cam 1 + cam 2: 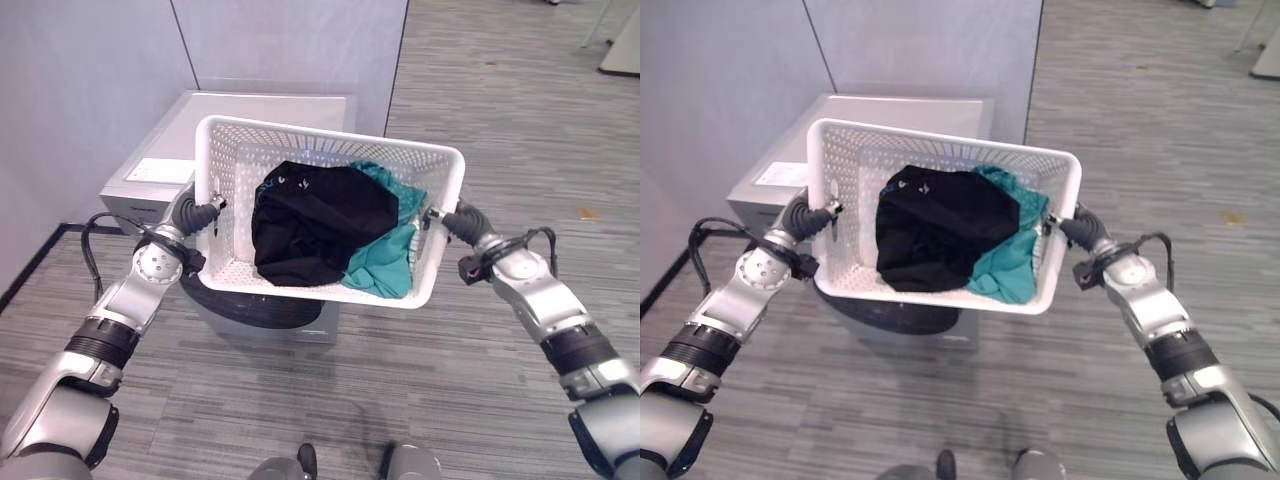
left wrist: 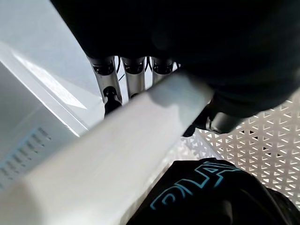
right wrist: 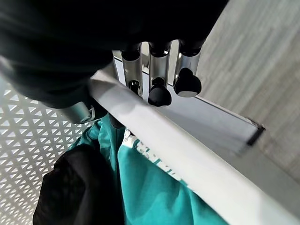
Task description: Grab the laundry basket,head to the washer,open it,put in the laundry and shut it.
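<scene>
I hold a white perforated laundry basket (image 1: 232, 180) up in front of me, above the washer (image 1: 260, 105). Inside lie a black garment (image 1: 320, 220) and a teal garment (image 1: 385, 260). My left hand (image 1: 198, 215) is curled round the basket's left rim (image 2: 140, 140), fingers (image 2: 135, 77) over its edge. On the opposite side my right hand (image 1: 462, 222) grips the right rim (image 3: 154, 136), its fingers (image 3: 159, 91) hooked over it. The washer is a grey box with a flat white top, and its dark round door (image 1: 250, 305) shows under the basket.
Grey partition walls (image 1: 100, 60) stand behind and left of the washer. Grey wood-look floor (image 1: 500, 100) stretches to the right and ahead of me. A small brown speck (image 1: 588, 213) lies on the floor at the right.
</scene>
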### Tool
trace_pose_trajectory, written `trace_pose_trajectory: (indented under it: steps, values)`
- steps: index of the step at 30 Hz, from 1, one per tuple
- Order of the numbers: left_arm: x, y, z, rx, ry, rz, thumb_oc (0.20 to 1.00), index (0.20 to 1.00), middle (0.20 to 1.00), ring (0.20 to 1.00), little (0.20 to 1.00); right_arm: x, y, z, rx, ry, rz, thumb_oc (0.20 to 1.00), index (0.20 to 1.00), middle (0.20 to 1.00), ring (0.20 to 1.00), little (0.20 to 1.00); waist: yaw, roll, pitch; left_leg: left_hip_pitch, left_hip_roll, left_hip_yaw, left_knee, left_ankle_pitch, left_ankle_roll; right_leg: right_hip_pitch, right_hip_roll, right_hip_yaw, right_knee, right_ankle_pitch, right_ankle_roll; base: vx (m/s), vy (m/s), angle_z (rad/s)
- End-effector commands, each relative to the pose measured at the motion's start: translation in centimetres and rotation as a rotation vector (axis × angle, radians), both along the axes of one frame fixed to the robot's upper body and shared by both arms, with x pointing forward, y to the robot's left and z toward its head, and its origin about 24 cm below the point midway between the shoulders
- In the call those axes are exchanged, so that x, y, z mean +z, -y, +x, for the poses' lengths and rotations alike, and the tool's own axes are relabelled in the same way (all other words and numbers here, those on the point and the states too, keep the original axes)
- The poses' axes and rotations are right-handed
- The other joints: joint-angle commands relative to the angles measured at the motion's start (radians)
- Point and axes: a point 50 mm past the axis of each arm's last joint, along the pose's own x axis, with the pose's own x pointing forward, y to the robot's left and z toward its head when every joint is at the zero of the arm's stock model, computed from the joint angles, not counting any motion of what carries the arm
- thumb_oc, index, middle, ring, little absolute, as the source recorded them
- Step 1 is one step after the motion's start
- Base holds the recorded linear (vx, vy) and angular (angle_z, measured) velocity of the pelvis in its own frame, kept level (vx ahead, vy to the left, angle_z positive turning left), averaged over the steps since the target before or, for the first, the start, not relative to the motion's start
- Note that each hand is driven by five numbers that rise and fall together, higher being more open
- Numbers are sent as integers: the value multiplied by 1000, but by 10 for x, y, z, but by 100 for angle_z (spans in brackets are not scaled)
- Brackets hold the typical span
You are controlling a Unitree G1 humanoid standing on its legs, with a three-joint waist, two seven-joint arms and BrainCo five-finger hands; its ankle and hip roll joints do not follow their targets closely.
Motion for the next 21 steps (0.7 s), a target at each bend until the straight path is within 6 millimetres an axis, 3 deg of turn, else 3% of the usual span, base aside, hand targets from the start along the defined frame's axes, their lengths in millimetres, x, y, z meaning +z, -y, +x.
trace_pose_trajectory:
  steps: [1, 2, 4, 5, 6, 7, 9, 11, 12, 13, 14, 15, 16, 17, 18, 20, 21]
  values:
    - [93, -69, -8, 305, 319, -9, 200, 200, 200, 200, 200, 80, 64, 5, -262, 219, -77, 200, 200, 200, 200, 200, 2, -49, -103, 111, 39, -57, -7, -139, -71, 12, 107, 47, -265, 151, 11, 348, -10, 10]
    - [100, -68, -7, 308, 342, -6, 200, 200, 200, 200, 200, 88, 64, 6, -267, 232, -97, 200, 200, 200, 200, 200, -1, -49, -104, 122, 40, -62, 6, -162, -71, 2, 110, 62, -263, 155, 17, 228, -32, 9]
    - [100, -63, -2, 304, 334, -17, 200, 200, 200, 200, 200, 100, 62, 8, -260, 250, -117, 200, 200, 200, 200, 200, -5, -60, -113, 125, 27, -72, 82, -198, -75, 49, 111, 86, -286, 153, -2, 358, -68, 46]
    - [94, -61, 2, 297, 310, -30, 200, 200, 200, 200, 200, 101, 67, 6, -279, 245, -128, 200, 200, 200, 200, 200, -14, -61, -132, 103, 60, -43, 250, -152, -135, 122, 125, 81, -298, 135, -29, 410, -155, 61]
    - [96, -60, 3, 296, 311, -39, 200, 200, 200, 200, 200, 106, 67, 6, -281, 257, -128, 200, 200, 200, 200, 200, -18, -71, -125, 34, 104, -19, 422, -67, -177, 160, 118, 66, -311, 129, -44, 325, -224, 62]
    - [96, -60, 3, 294, 311, -55, 200, 200, 200, 200, 200, 110, 61, 7, -265, 269, -122, 200, 200, 200, 200, 200, -11, -76, -113, -31, 132, -12, 579, 0, -193, 191, 122, 58, -321, 118, -71, 123, -199, 74]
    - [95, -64, 2, 311, 307, -63, 200, 200, 200, 200, 200, 108, 51, 11, -238, 270, -120, 200, 200, 200, 200, 200, 15, -89, -91, -128, 129, -28, 819, 34, -200, 239, 133, 68, -335, 98, -109, 74, -137, 51]
    - [94, -64, 2, 316, 302, -65, 200, 200, 200, 200, 200, 104, 44, 13, -222, 262, -124, 200, 200, 200, 200, 200, 24, -96, -86, -167, 136, -31, 862, 40, -184, 254, 136, 75, -336, 87, -123, 54, -56, -39]
    - [94, -64, 2, 316, 302, -65, 200, 200, 200, 200, 200, 104, 44, 13, -222, 262, -124, 200, 200, 200, 200, 200, 23, -96, -86, -168, 135, -31, 861, 40, -184, 254, 135, 75, -336, 87, -123, 203, -29, -23]
    - [92, -63, 5, 316, 279, -72, 200, 200, 200, 200, 200, 98, 29, 18, -178, 238, -130, 200, 200, 200, 200, 200, 50, -96, -67, -225, 195, -62, 791, 16, -149, 293, 140, 92, -322, 50, -124, 187, 26, -8]
    - [92, -62, 6, 314, 280, -79, 200, 200, 200, 200, 200, 97, 23, 20, -158, 237, -127, 200, 200, 200, 200, 200, 59, -101, -60, -227, 213, -74, 712, 21, -139, 295, 132, 100, -314, 42, -120, 318, 128, -20]
    - [94, -63, 5, 317, 283, -72, 200, 200, 200, 200, 200, 90, 4, 24, -99, 227, -122, 200, 200, 200, 200, 200, 76, -93, -63, -180, 264, -114, 466, 31, -146, 299, 139, 118, -300, 16, -104, 217, 191, -28]
    - [94, -64, 5, 321, 281, -73, 200, 200, 200, 200, 200, 87, -3, 27, -83, 221, -116, 200, 200, 200, 200, 200, 84, -91, -68, -173, 281, -142, 363, 55, -156, 299, 140, 127, -299, 8, -97, 190, 154, -54]
    - [94, -64, 5, 323, 280, -73, 200, 200, 200, 200, 200, 87, -4, 27, -82, 220, -115, 200, 200, 200, 200, 200, 85, -95, -68, -160, 280, -137, 342, 65, -158, 300, 138, 128, -299, 6, -98, 162, 136, -57]
    - [94, -67, 5, 330, 274, -74, 200, 200, 200, 200, 200, 81, -19, 31, -38, 203, -113, 200, 200, 200, 200, 200, 116, -92, -67, -137, 280, -218, 210, 95, -174, 315, 143, 154, -293, -12, -93, 154, 123, -52]
    - [95, -67, 5, 331, 276, -75, 200, 200, 200, 200, 200, 77, -27, 33, -18, 189, -107, 200, 200, 200, 200, 200, 124, -88, -69, -122, 279, -255, 180, 94, -180, 316, 144, 160, -288, -17, -91, 154, 148, -46]
    - [91, -62, 9, 319, 262, -82, 200, 200, 200, 200, 200, 68, -40, 38, 12, 151, -105, 200, 200, 200, 200, 200, 126, -72, -88, -87, 272, -266, 122, 60, -194, 322, 144, 156, -280, -33, -81, 163, 174, -52]
